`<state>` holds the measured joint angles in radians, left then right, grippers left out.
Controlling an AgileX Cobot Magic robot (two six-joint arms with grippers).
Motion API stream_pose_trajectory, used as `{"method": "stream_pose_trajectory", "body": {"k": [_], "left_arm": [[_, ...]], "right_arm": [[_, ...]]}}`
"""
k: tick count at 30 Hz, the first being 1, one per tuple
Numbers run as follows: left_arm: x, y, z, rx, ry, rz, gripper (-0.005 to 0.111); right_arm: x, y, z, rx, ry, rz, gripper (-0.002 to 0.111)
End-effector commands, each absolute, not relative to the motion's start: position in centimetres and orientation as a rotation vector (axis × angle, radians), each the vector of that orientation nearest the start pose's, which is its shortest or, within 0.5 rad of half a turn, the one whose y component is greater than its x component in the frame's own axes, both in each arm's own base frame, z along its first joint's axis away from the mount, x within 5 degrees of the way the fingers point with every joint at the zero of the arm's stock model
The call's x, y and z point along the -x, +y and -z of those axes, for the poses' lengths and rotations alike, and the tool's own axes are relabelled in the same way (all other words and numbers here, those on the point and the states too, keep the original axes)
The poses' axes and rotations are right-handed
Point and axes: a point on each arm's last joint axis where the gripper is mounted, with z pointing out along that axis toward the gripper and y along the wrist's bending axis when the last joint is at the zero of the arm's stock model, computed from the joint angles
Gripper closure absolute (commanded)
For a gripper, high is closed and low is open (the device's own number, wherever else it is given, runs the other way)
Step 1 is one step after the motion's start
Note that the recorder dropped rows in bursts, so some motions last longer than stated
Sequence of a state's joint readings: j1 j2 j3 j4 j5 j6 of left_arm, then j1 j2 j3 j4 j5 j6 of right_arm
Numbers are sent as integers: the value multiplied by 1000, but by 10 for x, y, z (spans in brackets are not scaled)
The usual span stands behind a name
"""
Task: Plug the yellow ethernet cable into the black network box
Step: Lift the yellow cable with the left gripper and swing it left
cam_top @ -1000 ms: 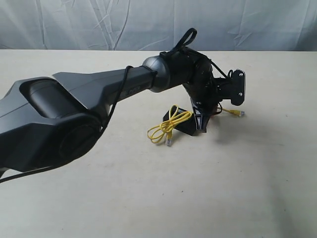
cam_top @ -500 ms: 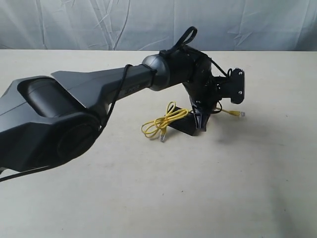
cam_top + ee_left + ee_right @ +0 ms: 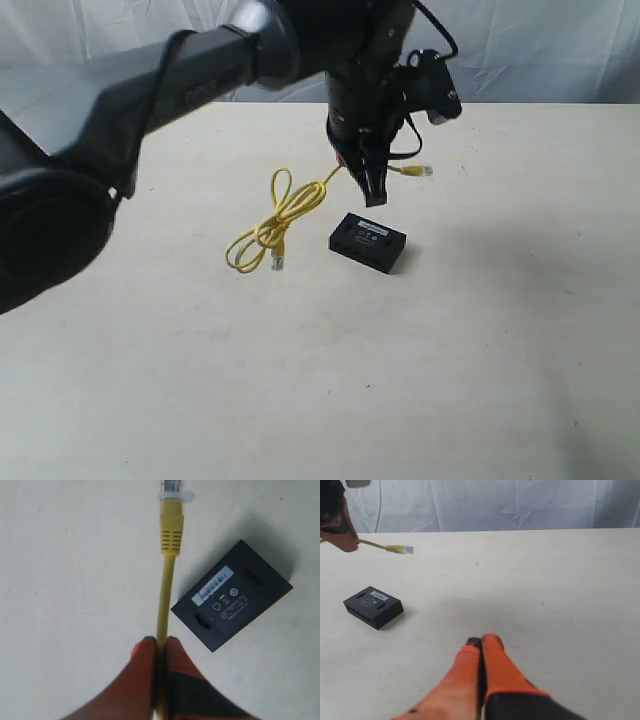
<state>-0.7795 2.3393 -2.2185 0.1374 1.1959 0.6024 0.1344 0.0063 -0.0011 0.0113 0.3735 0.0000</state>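
Left fingers (image 3: 143, 670) pinching thin yellow ethernet cable (image 3: 166, 590) — clear plug (image 3: 172, 487), flat black network box (image 3: 235, 605), right fingers (image 3: 501, 672) closed, empty

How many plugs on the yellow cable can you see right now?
2 plugs: one sticks out past the left gripper, in the air; the other lies on the table by the loops, left of the box.

The exterior camera looks from above across the counter (image 3: 500, 350) toward a white backdrop (image 3: 560, 50). The left wrist camera peers down, close; the right looks low, farther off. All share the black network box (image 3: 368, 242).
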Motion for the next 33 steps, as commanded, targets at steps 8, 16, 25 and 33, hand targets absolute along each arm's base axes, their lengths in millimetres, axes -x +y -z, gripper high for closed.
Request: {"method": "stream_pose_trajectory", "body": {"k": [8, 16, 25, 33], "left_arm": [[-364, -236, -296, -1379, 2446, 114, 107], [-283, -180, -274, -1304, 2406, 94, 107], [-271, -176, -257, -1295, 2453, 139, 107], [-272, -176, -257, -1294, 2452, 139, 107]], "right_arm": [[-53, 7, -181, 115, 1842, -100, 109], [-53, 7, -181, 115, 1842, -100, 109], [-54, 7, -188, 124, 1763, -82, 109], [-56, 7, -205, 112, 1572, -91, 109]]}}
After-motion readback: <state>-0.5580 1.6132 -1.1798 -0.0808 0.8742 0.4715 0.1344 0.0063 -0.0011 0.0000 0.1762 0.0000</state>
